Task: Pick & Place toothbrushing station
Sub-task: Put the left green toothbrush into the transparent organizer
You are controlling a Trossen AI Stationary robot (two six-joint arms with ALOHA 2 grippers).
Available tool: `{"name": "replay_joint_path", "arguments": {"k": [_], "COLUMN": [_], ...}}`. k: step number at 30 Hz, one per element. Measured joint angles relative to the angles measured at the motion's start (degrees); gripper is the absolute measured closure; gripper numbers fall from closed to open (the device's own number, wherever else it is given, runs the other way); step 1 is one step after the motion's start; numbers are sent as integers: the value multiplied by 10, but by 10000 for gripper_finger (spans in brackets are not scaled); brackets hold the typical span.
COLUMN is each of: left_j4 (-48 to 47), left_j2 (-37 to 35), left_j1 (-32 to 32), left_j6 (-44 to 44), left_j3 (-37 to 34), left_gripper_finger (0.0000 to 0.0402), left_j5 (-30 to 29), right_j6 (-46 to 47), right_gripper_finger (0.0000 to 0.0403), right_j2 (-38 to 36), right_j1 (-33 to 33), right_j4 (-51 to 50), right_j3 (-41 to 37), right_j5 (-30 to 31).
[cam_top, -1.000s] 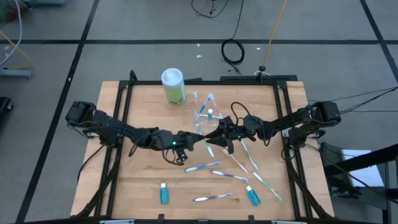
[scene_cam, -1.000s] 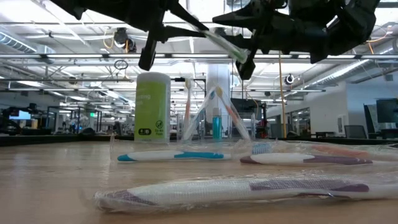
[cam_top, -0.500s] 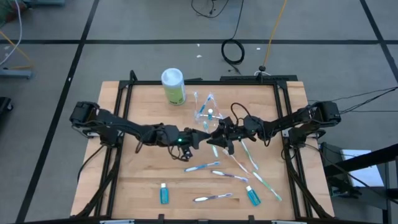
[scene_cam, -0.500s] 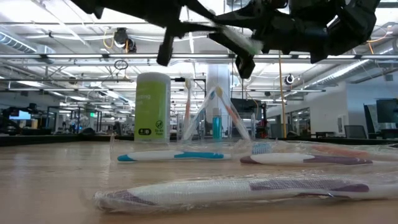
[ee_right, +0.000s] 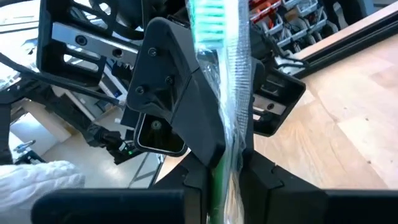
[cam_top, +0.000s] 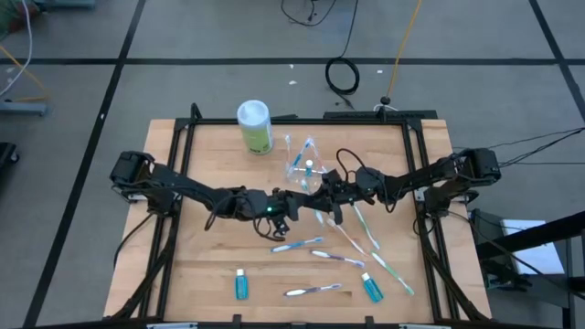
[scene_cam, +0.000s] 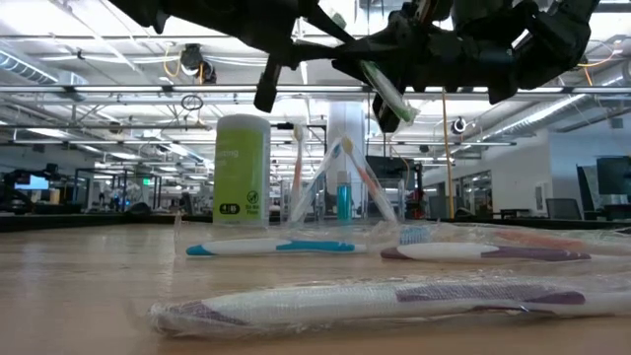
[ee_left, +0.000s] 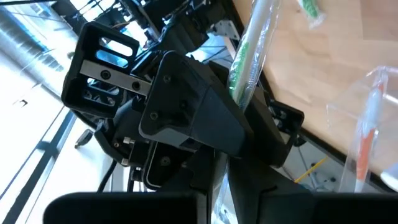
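Observation:
A green toothbrush in a clear wrapper (scene_cam: 383,87) hangs in the air over the table's middle, between my two grippers. My left gripper (cam_top: 291,203) comes from the left and is shut on it. My right gripper (cam_top: 322,197) comes from the right and is shut on it too. Just behind them stands the clear plastic cup (cam_top: 303,166), upright on its base, with toothbrushes and a small blue tube in it. More wrapped toothbrushes (cam_top: 298,245) (cam_top: 339,259) (cam_top: 314,290) and two blue tubes (cam_top: 241,285) (cam_top: 371,288) lie flat on the wood. My left gripper pinches the wrapped toothbrush (ee_left: 225,163) between its two fingers, coming level from the table's left. The brush runs on past the fingers, its green part (ee_left: 246,60) beyond them, lifted clear of the table. My right gripper pinches the toothbrush's green handle (ee_right: 219,163) through the wrapper between its two fingers, coming level from the table's right. The bristle head (ee_right: 214,17) stands out beyond the fingers. The brush slants in the air, clear of the table.
A green canister with a white lid (cam_top: 255,126) stands at the far left of the cup. Two more toothbrushes (cam_top: 366,228) (cam_top: 391,272) lie toward the near right. The black frame rails (cam_top: 179,164) run along the table's sides.
My left gripper has carried the green toothbrush toward the table's right, up to my right gripper. My right gripper, which stood open in place, has shut on the brush. The brush stays lifted clear.

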Motion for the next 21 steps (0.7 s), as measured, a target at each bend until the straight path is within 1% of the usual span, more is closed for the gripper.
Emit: {"name": "replay_joint_path", "arguments": {"k": [3,10,13,16,21], "left_j4": [0,10,8,0,0], "left_j2": [0,0,0,0,-2], "left_j1": [-1,-5,-10,-15,-20], "left_j6": [-18,-78,-82,-83,-149], "left_j3": [0,0,-1,-1,-1], "left_gripper_finger": [368,367,365,349,299], "left_j5": [0,-2,-9,-17,-22], "right_j6": [1,3,4,6,0], "right_gripper_finger": [356,368,366,366,380], "right_j2": [0,-1,-1,-1,-1], "right_j1": [0,-2,-2,-2,-3], "right_j4": [-1,-7,-8,-8,-10], "right_j3": [0,0,0,0,-2], "right_j5": [-2,-4,-5,-4,-8]}}
